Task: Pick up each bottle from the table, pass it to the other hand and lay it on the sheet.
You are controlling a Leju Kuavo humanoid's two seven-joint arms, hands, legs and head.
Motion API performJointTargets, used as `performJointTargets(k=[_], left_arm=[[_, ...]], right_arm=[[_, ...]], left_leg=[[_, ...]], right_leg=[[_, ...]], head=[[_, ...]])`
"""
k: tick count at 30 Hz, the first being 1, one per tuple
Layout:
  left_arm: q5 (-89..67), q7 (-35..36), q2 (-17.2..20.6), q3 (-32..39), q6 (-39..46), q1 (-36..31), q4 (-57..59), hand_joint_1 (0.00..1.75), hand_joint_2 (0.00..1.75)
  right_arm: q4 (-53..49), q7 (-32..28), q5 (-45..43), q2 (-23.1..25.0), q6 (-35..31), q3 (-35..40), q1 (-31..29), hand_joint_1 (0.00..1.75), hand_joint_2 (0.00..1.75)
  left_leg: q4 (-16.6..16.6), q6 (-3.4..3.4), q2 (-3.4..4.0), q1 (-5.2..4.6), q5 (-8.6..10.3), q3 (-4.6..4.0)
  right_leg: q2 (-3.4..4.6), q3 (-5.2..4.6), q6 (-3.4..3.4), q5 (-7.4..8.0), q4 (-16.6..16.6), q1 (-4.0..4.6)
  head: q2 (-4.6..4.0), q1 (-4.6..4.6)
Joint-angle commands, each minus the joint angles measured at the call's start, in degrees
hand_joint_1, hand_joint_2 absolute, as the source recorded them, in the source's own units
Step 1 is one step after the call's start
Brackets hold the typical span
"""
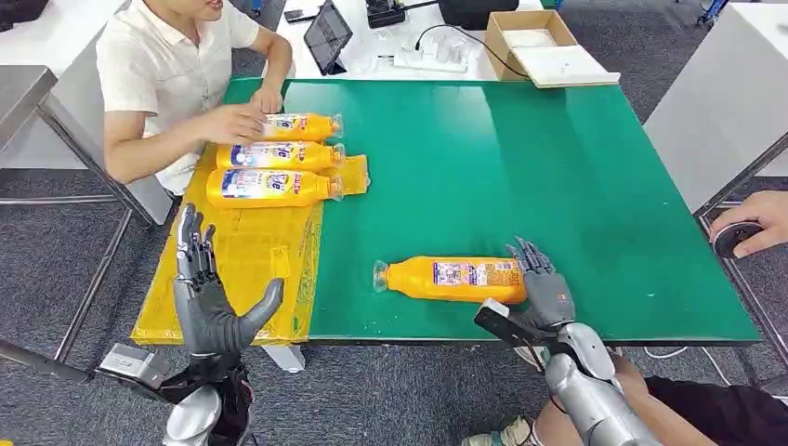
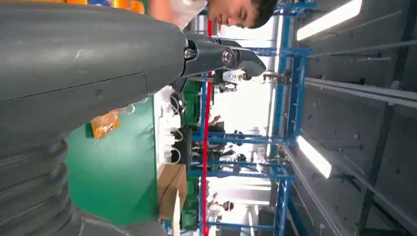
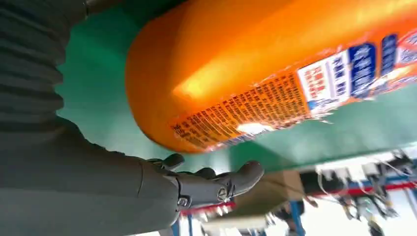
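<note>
Head view: the bottle [image 1: 453,279] lies on its side near the tabletop's [image 1: 558,186] near edge, cap pointing left, so the right hand [image 1: 544,288] at its base can wrap it; fingers apart, not yet gripping. Three bottles [image 1: 274,158] lie on the sheet [image 1: 237,269] far left, a person's hand [image 1: 232,123] on them. The left hand [image 1: 209,297] waits spread over the sheet's bare near part.

Left wrist view: fingers [image 2: 221,55] extended, holding nothing.

Right wrist view: the bottle's base beside the spread fingers [image 3: 216,184]
</note>
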Motion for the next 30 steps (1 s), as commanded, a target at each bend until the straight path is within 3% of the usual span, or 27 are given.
performJointTargets(k=[1,2,3,8,11,21,23,25,30], left_arm=[[0.93,0.80,2.41,-2.81,-1.09,-3.18,4.71,0.00,1.75],[1.01,0.87,2.42,-2.88,-1.20,-3.28,4.77,0.00,1.75],[1.07,0.91,2.45,-2.90,-1.26,-3.30,4.78,0.00,1.75],[1.28,0.94,2.41,-3.15,-1.42,-3.38,4.62,0.00,1.75],[1.31,0.93,2.35,-3.24,-1.40,-3.68,4.88,0.00,1.75],[1.53,0.89,2.28,-3.35,-1.52,-4.09,5.26,0.00,1.75],[1.76,0.92,2.19,-3.40,-1.66,-4.43,5.63,0.00,1.75],[1.87,0.92,2.15,-3.43,-1.68,-4.63,5.95,0.00,1.75],[2.77,0.44,1.96,-3.26,-1.28,-3.88,5.53,0.00,1.75]], right_arm=[[12.82,2.20,1.41,1.49,7.31,1.84,-5.40,0.00,1.75],[12.73,1.93,1.19,1.38,7.51,1.80,-5.29,0.10,1.75],[12.64,1.69,1.06,1.38,7.62,1.79,-5.26,1.38,1.75],[12.19,0.99,0.55,1.92,6.80,1.70,-5.46,1.43,1.75],[12.15,0.66,0.50,2.11,6.00,1.68,-5.68,1.31,1.75],[12.84,0.32,0.42,2.24,6.55,1.92,-6.35,1.34,1.75],[13.17,0.26,0.39,2.24,6.92,2.02,-6.71,1.45,1.75],[13.33,0.05,0.14,2.34,7.19,1.93,-6.99,1.71,1.75],[12.21,-2.77,-3.92,3.75,6.35,-0.53,-6.01,1.75,1.75]], left_leg=[[-0.06,-0.08,0.08,0.04,-0.02,0.19],[-0.07,-0.12,0.10,0.06,-0.05,0.30],[-0.06,-0.09,0.08,0.05,-0.02,0.24],[-0.08,-0.14,0.11,0.07,-0.02,0.47],[-0.06,-0.13,0.16,0.07,-0.05,0.49],[-0.07,-0.10,0.16,0.06,-0.04,0.50],[-0.06,-0.08,0.14,0.02,-0.03,0.46],[-0.05,-0.10,0.15,0.05,-0.03,0.50],[-0.06,-0.11,0.18,0.07,-0.05,0.51]], right_leg=[[0.01,0.18,-0.08,-0.01,-0.06,0.05],[0.00,0.28,-0.13,-0.03,-0.09,0.08],[-0.01,0.22,-0.10,-0.01,-0.07,0.06],[-0.03,0.44,-0.14,-0.01,-0.11,0.09],[0.01,0.45,-0.13,-0.02,-0.10,0.09],[-0.01,0.46,-0.11,-0.02,-0.08,0.08],[-0.01,0.41,-0.08,-0.01,-0.05,0.04],[-0.01,0.45,-0.10,-0.01,-0.08,0.07],[0.01,0.46,-0.12,-0.01,-0.09,0.08]], head=[[0.00,0.00],[0.00,0.00],[0.00,0.00],[0.00,0.00],[0.00,0.00],[0.00,0.02],[0.00,0.00],[0.00,0.00],[0.00,0.02]])
